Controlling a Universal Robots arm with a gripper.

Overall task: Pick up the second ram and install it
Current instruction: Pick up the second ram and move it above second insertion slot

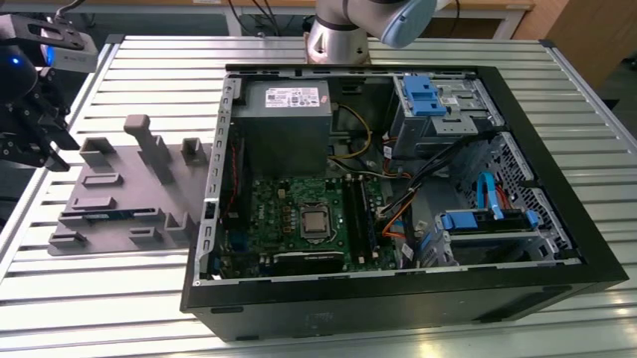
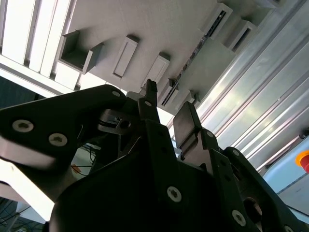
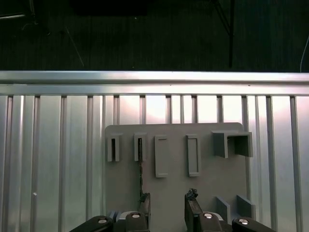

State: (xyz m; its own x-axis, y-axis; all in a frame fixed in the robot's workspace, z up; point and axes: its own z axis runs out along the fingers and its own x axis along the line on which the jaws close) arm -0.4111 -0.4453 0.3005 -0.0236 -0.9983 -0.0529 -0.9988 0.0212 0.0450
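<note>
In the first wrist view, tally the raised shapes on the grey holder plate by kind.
Short slotted blocks: 2
Long flat bars: 2
Open box bracket: 1
Small angled tabs: 2
Total: 7

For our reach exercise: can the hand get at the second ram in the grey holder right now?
Probably yes: the hand hangs open above the grey holder, and nothing covers the second ram standing on edge there.
</note>
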